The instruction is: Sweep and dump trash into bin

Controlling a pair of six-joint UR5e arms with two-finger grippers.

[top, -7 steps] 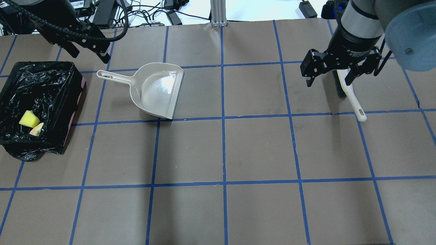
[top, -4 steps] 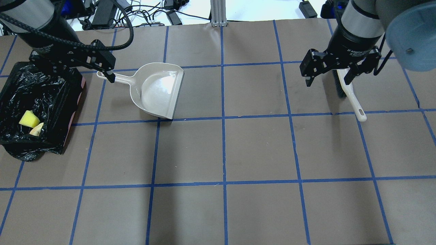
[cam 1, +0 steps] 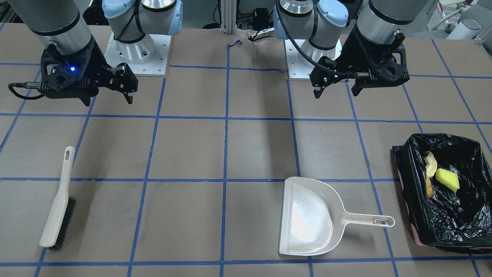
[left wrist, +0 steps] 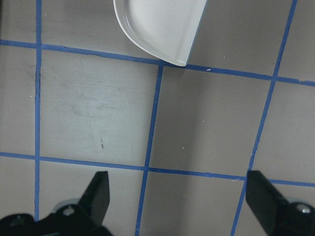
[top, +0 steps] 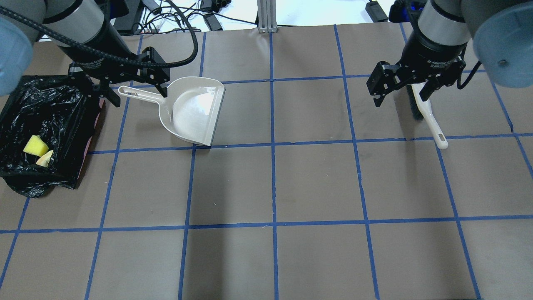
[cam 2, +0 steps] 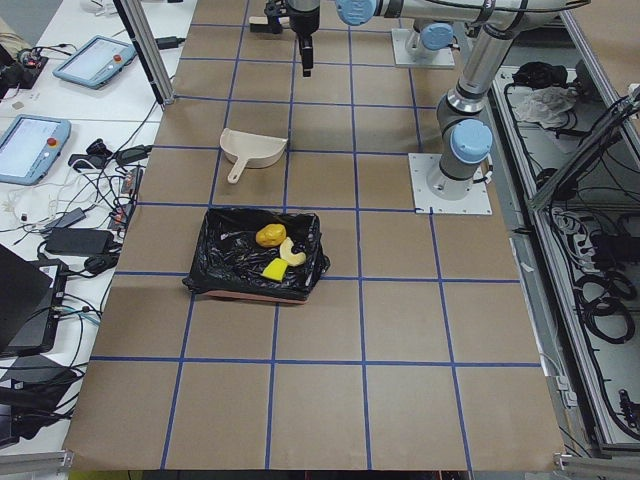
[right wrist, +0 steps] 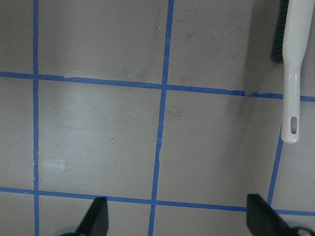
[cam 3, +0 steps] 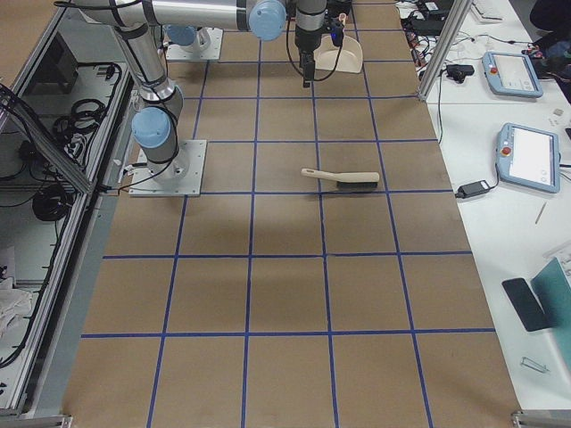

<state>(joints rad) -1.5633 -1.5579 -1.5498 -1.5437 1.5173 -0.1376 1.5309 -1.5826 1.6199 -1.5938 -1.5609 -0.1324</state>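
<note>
Hovering with left hand [cam 1: 335,92] spread and empty near dustpan [top: 193,112] at ten o'clock, with right hand [top: 400,101] likewise spread near brush [top: 429,116] at two o'clock.

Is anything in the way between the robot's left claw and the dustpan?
No, nothing I can see. The left gripper hangs open, and only bare table lies between it and the dustpan. The bin sits off to the side, past the handle's end, and the brush lies far off by the other arm.
</note>
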